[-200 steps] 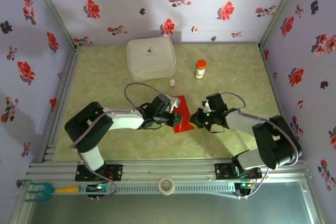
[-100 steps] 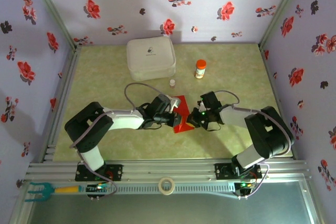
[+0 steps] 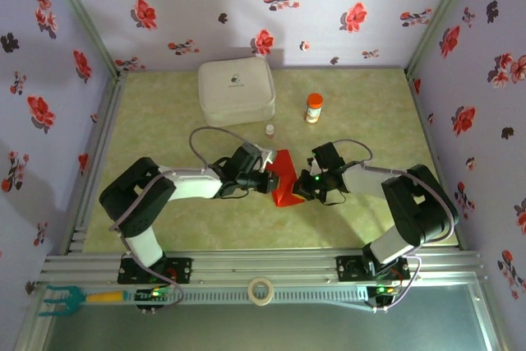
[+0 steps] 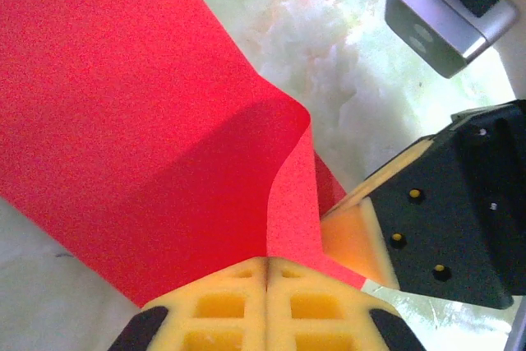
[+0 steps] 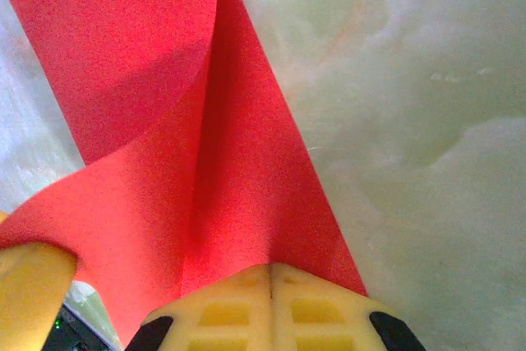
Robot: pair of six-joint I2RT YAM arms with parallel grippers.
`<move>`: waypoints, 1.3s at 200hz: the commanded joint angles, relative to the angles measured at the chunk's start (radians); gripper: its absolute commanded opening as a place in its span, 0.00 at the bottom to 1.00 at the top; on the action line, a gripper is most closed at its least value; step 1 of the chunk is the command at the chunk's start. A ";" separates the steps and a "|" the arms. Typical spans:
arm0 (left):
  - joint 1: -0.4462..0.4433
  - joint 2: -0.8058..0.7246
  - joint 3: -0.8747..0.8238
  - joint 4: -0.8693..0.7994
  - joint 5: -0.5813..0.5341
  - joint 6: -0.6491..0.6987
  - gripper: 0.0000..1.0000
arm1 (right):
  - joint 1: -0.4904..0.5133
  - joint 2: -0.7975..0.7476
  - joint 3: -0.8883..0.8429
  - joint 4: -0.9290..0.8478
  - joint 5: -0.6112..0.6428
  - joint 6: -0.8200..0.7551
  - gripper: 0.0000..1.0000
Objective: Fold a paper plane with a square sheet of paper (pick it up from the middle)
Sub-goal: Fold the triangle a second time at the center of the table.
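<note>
Now clamped tight on opposite edges, the left gripper (image 3: 267, 180) and right gripper (image 3: 302, 188) have drawn together, pulling a flap of the square sheet of paper (image 3: 284, 177) over to the left at the table's centre, likely folding a corner.

I can read no word and no number here. On the lid of the white case (image 3: 236, 90) there is a small dark mark (image 3: 236, 81), maybe a logo with a line under it, but it is too small to read. The small bottle (image 3: 313, 108) carries a pale label, also not readable.
</note>
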 commanded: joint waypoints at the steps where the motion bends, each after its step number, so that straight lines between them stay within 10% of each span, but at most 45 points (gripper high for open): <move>1: 0.011 0.025 0.003 -0.042 0.011 0.046 0.00 | 0.005 0.017 -0.010 -0.103 0.068 -0.021 0.00; 260: 0.011 0.057 0.029 -0.068 -0.067 0.068 0.00 | 0.005 0.005 -0.013 -0.101 0.062 -0.022 0.00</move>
